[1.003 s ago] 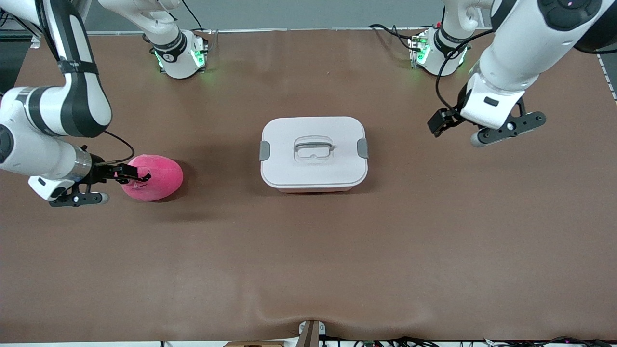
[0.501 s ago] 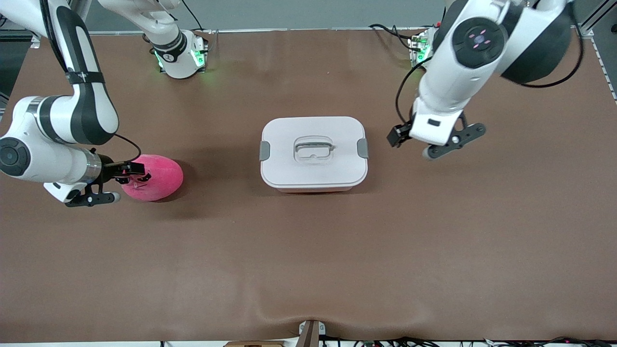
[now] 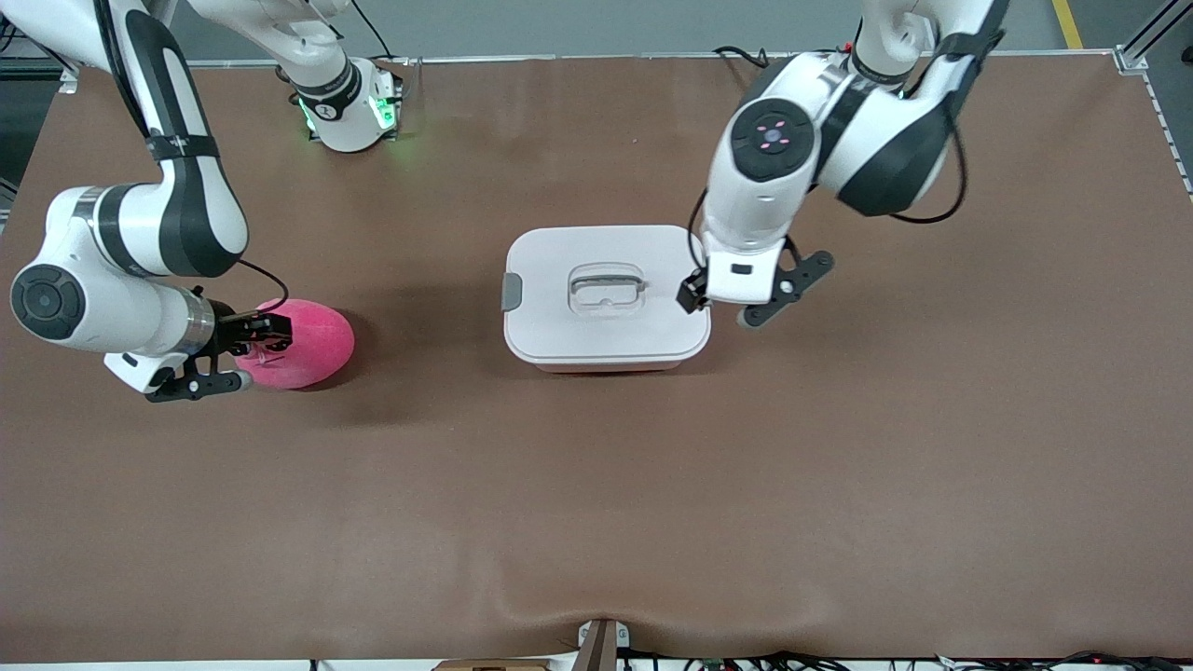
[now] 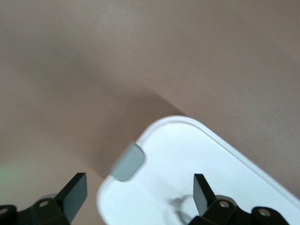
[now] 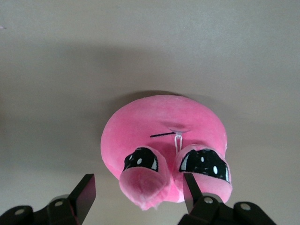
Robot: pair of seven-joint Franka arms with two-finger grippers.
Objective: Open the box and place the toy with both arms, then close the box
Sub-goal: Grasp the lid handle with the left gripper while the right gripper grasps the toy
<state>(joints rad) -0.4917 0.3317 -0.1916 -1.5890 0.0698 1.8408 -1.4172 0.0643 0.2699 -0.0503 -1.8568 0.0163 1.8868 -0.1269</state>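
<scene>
The box [image 3: 606, 317] stands shut in the middle of the table, with its white lid [image 3: 559, 326] and recessed handle [image 3: 607, 286] on top. My left gripper [image 3: 692, 296] is open over the box's end toward the left arm. In the left wrist view its gripper [image 4: 138, 197] straddles the lid's edge [image 4: 225, 159] beside a grey clip [image 4: 127, 161]. The pink plush toy [image 3: 312, 343] lies toward the right arm's end. My right gripper [image 3: 266, 333] is open at the toy. In the right wrist view the gripper [image 5: 138, 197] has the toy's [image 5: 164, 126] flap between its fingers.
The brown table mat [image 3: 596, 503] spreads all round the box. The other grey clip [image 3: 512, 291] shows on the box's end toward the right arm. The two arm bases [image 3: 345, 107] stand at the table's edge farthest from the front camera.
My left arm has swung in from the table's end to over the box's clip end. My right gripper has shifted slightly along the toy's edge, still open.
</scene>
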